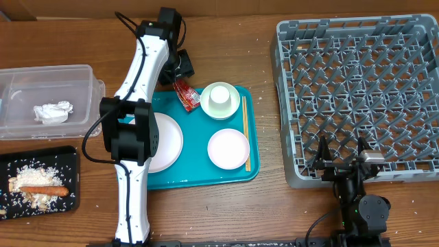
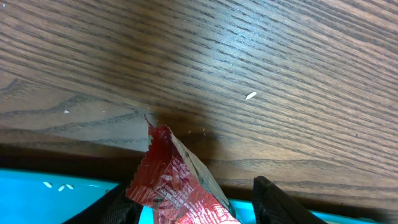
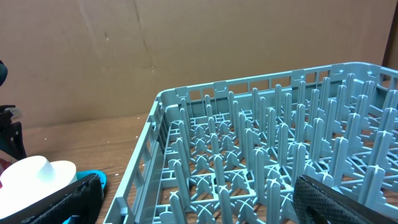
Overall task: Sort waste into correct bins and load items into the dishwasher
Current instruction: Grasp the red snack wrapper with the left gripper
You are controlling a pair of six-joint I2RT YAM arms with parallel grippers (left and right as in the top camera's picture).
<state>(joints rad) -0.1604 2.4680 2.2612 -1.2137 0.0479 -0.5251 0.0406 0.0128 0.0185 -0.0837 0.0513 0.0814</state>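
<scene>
Overhead: the left gripper (image 1: 182, 71) sits at the far edge of the teal tray (image 1: 199, 175), at the top end of the red snack wrapper (image 1: 186, 95). The right gripper (image 1: 342, 159) is at the near rim of the dish rack (image 1: 281, 89). Left wrist: the jaws stand partly apart astride the red snack wrapper (image 2: 177, 190), with a gap on one side. Right wrist: the fingers (image 3: 62, 199) are spread wide, facing the dish rack (image 3: 186, 93).

A teal rectangular plastic tray (image 1: 199, 177) lies on the wooden bench (image 1: 274, 213). On the tray are five things:
- a large white round plate (image 1: 171, 137) at the left
- a small white round plate (image 1: 228, 148) at the front right
- a white round cup (image 1: 219, 100) on a small white plate at the back right
- thin wooden chopsticks (image 1: 245, 130) along the right edge

A small red snack wrapper (image 1: 186, 95) straddles the tray's back rim. A large grey plastic dish rack (image 1: 357, 82) stands to the right of the tray. Well to its left, a clear plastic tub (image 1: 48, 68) holds a crumpled white tissue (image 1: 53, 112). To the tray's front left, a flat black tray (image 1: 68, 161) carries an orange carrot (image 1: 42, 190) on whitish food scraps (image 1: 29, 175).
</scene>
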